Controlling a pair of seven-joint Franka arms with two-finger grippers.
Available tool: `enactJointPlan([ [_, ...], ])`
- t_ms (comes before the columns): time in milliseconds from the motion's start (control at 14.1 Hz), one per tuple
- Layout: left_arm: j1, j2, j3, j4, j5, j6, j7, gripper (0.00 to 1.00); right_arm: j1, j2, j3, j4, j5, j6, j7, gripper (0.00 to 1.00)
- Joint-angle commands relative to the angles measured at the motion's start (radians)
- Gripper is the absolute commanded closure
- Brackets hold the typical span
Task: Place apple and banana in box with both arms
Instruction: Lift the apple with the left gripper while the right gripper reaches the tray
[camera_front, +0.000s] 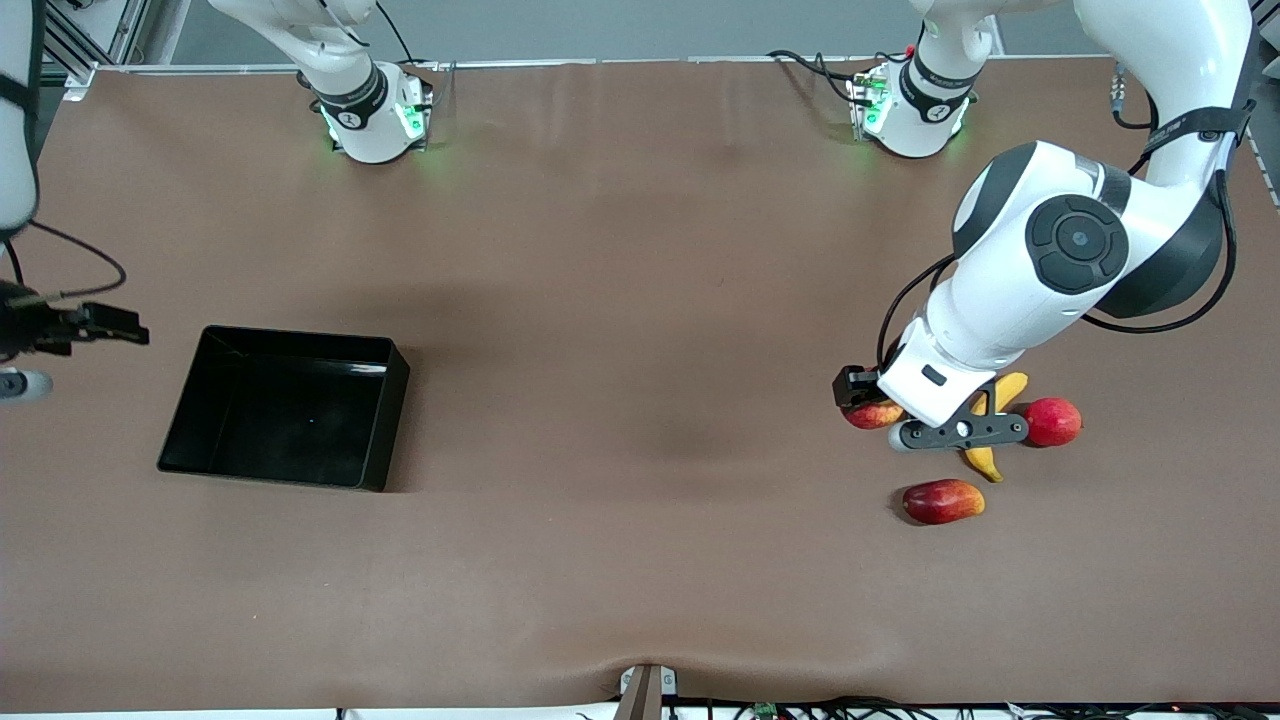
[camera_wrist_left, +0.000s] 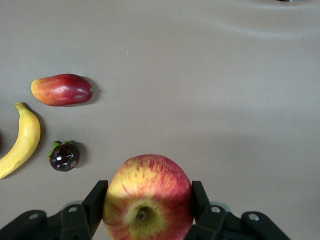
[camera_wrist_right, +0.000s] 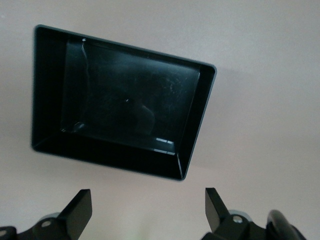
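step: apple pickup | L claw (camera_wrist_left: 145, 210) pinching apple (camera_wrist_left: 148, 196) high over tabletop, above banana (camera_front: 990, 428) | R claw (camera_wrist_right: 147, 212) wide, moves over tabletop by box (camera_front: 395, 380) | next: carry to box

Left gripper (camera_wrist_left: 147, 200) has its fingers (camera_wrist_left: 95, 200) closed high over the table; right gripper (camera_wrist_right: 147, 207) moves, fingers spread.

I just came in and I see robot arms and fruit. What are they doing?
The left gripper is shut on the apple, up above the fruit at the left arm's end of the table. The banana lies on the table below it, untouched, with a mango-like fruit, a pink-red round fruit and a small dark berry. The right gripper moves open by the box, which has nothing in it.
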Motion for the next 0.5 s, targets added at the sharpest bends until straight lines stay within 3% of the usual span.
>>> enactJointPlan([
  [0, -0.001, -0.033, -0.001, -0.028, -0.009, -0.008, -0.015, 1.0, -0.064, -0.006, 0.015, -0.141, -0.019, 0.143, -0.033, 0.0],
  [213, 0.004, -0.032, 0.001, -0.029, -0.009, -0.011, -0.007, 1.0, -0.101, 0.015, 0.015, -0.251, -0.009, 0.284, -0.062, 0.0],
  [426, 0.008, -0.03, 0.002, -0.031, -0.001, -0.016, -0.012, 1.0, -0.1, 0.045, 0.015, -0.269, -0.003, 0.321, -0.062, 0.0],
])
